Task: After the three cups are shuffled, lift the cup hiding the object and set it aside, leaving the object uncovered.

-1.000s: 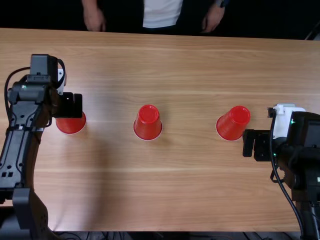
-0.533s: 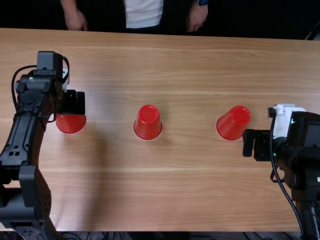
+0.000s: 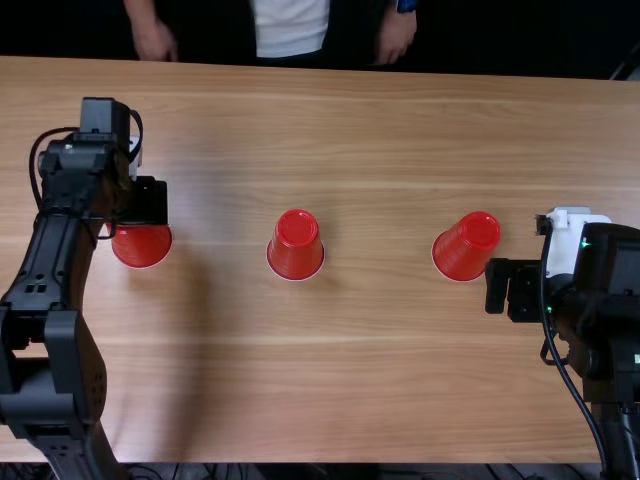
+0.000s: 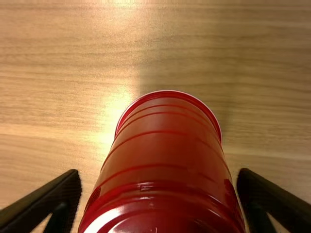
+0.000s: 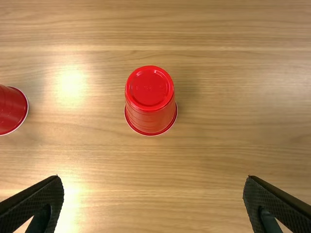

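Straddling left cup (image 3: 141,247), left gripper (image 3: 143,205) spread, right gripper (image 3: 508,288) spread near right cup (image 3: 467,246)

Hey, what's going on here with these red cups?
Three red cups stand upside down in a row on the table. The left gripper sits open around the left cup, a finger on each side, the cup resting on the table. The right gripper hangs open beside the right cup, apart from it. The middle cup is untouched.

Wood table (image 3: 380,130), upside-down red: L cup (image 3: 141,250), mid cup (image 3: 296,245), R cup (image 3: 466,246).
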